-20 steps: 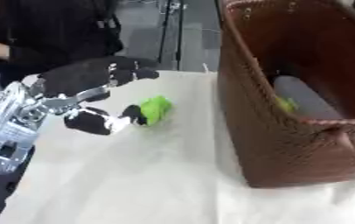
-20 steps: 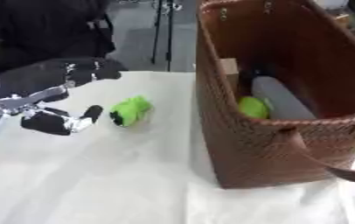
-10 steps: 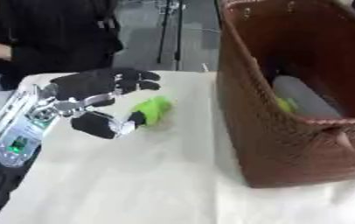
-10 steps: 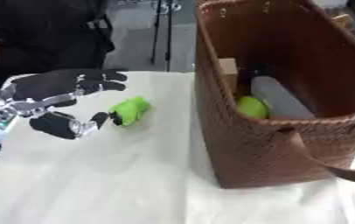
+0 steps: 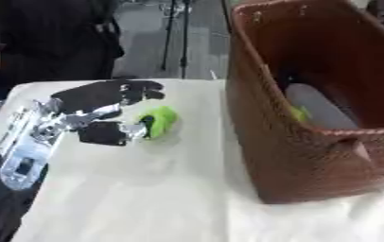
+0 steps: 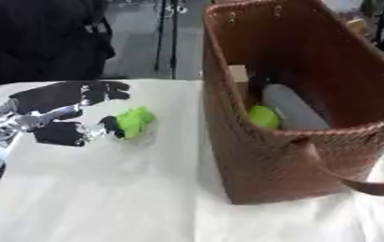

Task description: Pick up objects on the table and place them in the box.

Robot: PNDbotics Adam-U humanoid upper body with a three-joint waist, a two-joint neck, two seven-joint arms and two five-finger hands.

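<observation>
White cloth covers the tabletop (image 5: 145, 198); beyond its far edge, dark floor, a tripod stand and a person in dark clothing, none touching the work.

Brown woven box (image 6: 253, 142) stands well to the right of the left robot hand, tall-walled, strap handle hanging off its near right corner. Inside it: a pale grey rounded thing (image 6: 291, 106), a yellow-green ball (image 6: 262, 116) against the near-left wall, and something tan at the back that I cannot identify.

Left robot hand (image 5: 104, 133) enters from the left edge, well above the cloth. Compared with a second ago it has travelled right: there was then a clear strip of cloth between thumb and toy, now there is none. Fingers are spread and reach over the far side; thumb tip is above and left of the toy. Not closed around it yet; contact cannot be confirmed.

Green toy (image 6: 132, 122) lies on the cloth just right of the thumb, under the fingertips, roughly where it lay before. It is small and lumpy, with a dark patch on its hand-facing side.

Judgement: the hand must still move down and right around the toy before closing the fingers. Lifting over the tall box wall is the main obstacle; the cloth between is otherwise bare.

Right robot hand is not visible.
</observation>
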